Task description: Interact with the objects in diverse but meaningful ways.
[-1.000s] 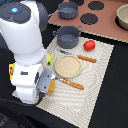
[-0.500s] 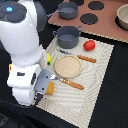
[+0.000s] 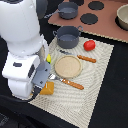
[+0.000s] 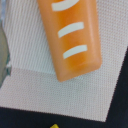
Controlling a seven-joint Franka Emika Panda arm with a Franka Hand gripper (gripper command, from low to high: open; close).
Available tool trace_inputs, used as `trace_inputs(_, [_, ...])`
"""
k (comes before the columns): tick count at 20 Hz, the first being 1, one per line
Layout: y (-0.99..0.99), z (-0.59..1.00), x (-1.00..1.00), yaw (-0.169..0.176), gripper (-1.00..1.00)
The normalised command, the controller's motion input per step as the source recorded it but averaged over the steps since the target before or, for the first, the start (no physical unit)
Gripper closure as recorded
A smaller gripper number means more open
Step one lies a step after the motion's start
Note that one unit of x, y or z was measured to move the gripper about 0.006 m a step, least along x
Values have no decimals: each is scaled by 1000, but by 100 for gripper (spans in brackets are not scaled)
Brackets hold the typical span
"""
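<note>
The toy bread loaf (image 4: 70, 37) lies flat on the striped cloth mat (image 4: 60, 95), close to the mat's corner and directly under the wrist; in the exterior view only its orange end (image 3: 47, 88) peeks from beneath the arm. It looks like a smooth, rigid plastic piece with rounded edges and pale slash marks, likely light and a bit slippery. Its long sides run parallel, so pinching across the narrow width near the middle seems the surest hold. Whether the jaws are open or closed cannot be told from either view.
</note>
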Motion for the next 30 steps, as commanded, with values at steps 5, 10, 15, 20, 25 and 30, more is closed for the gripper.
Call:
trace_inputs(5, [677, 150, -271, -84, -100])
trace_inputs(10, [683, 194, -233, -120, -100])
trace_inputs(15, [634, 57, -255, -88, -100])
trace_inputs(20, [544, -103, -302, -3, -100])
trace_inputs(25, [509, -174, -317, 0, -100])
trace_inputs(30, [431, -220, -161, 0, -100])
